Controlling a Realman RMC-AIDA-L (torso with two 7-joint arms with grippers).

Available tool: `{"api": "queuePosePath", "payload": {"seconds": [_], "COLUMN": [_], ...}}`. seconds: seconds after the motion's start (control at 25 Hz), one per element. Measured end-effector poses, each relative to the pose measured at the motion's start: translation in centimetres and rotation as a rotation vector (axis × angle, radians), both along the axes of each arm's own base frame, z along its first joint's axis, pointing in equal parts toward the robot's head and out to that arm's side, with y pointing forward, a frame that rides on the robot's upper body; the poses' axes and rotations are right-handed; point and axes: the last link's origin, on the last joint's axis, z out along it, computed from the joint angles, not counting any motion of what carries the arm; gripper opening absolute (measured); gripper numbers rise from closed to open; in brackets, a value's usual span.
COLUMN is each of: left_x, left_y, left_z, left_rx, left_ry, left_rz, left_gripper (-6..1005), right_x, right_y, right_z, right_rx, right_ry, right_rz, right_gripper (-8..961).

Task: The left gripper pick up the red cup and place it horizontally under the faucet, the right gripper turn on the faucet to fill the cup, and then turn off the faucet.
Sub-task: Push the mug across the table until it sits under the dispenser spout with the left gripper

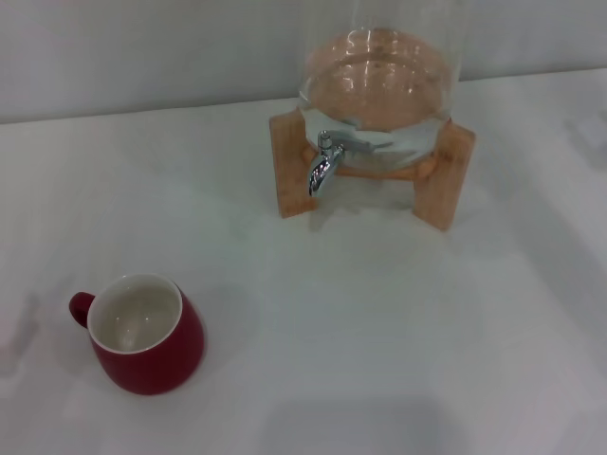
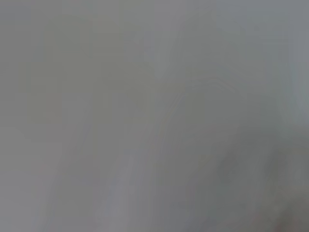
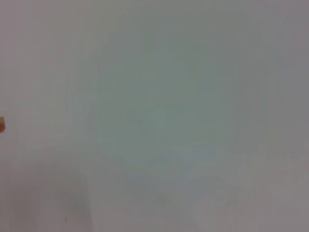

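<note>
Red cup glossy, dark red, white inside, upright near the left front of the white table, small loop handle turned leftward; well apart from the chrome faucet, spout curved downward, on a clear glass dispenser in a wooden stand; nothing between them; neither gripper visible, so grip state cannot be told.

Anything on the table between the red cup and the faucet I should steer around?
Nothing: in the head view the white table is bare between the red cup and the faucet.
</note>
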Motion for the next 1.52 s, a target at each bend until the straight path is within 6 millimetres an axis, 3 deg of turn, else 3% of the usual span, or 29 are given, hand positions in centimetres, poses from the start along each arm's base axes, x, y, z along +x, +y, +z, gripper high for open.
{"api": "queuePosePath", "payload": {"seconds": [0.36,0.92,1.52], "left_x": [-0.3,-0.3,-0.1], "left_y": [-1.3,-0.6,-1.6], "left_z": [-1.8,-3.9,-5.6], "left_rx": [-0.003,-0.044,-0.099], "left_ry": [-0.001,0.06,0.054], "left_rz": [0.034,0.074,0.082], "left_gripper": [680,666,651], "right_x": [0.1,0.0,-0.5], "right_y": [0.3,0.6,1.3], "right_z": [0.2,0.3,0.4], "right_rx": [0.015,0.034,0.041], "right_ry": [-0.001,0.024,0.012], "right_rz": [-0.014,-0.017,-0.006], "right_gripper": [632,632,632]}}
